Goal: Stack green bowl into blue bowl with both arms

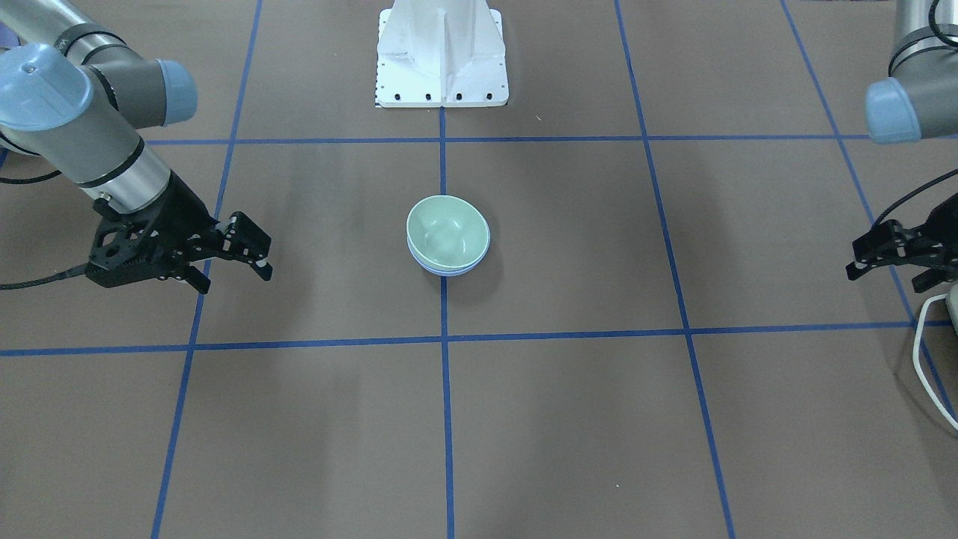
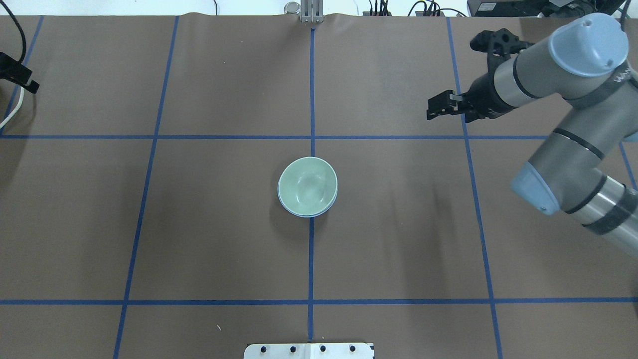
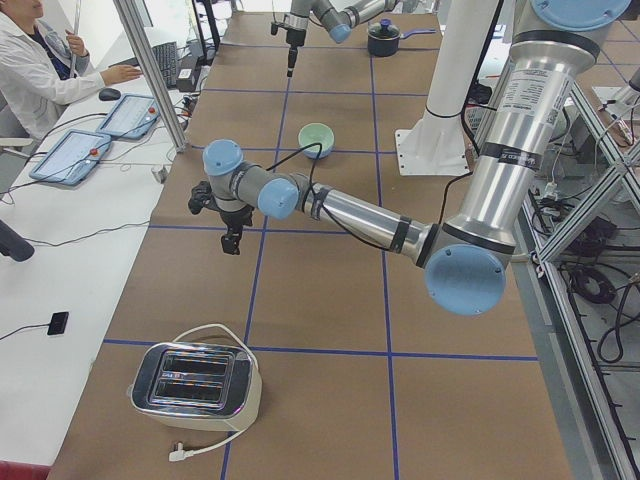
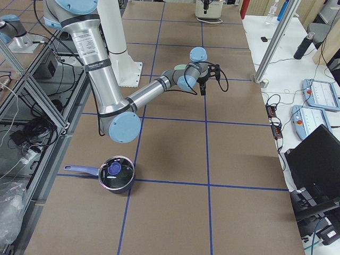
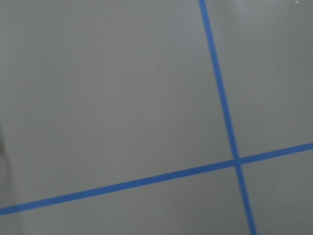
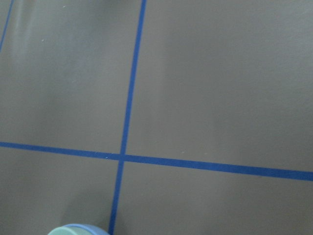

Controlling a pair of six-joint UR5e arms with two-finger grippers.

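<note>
The green bowl [image 1: 447,230] sits nested upright inside the blue bowl [image 1: 449,269] at the table's middle, on a blue tape line. Only the blue bowl's rim and lower wall show. The stack also shows in the overhead view, green bowl [image 2: 306,184] over blue bowl [image 2: 305,214]. A sliver of the stack shows at the bottom of the right wrist view [image 6: 78,230]. My right gripper [image 1: 233,278] is open and empty, hovering well to the stack's side. My left gripper [image 1: 888,278] is open and empty at the opposite table edge.
The white pedestal [image 1: 441,67] stands behind the bowls. A toaster [image 3: 195,385] with a white cable [image 1: 928,359] sits near my left gripper. A dark pot with a lid [image 4: 116,173] sits at the table's right end. An operator [image 3: 40,60] sits alongside the table.
</note>
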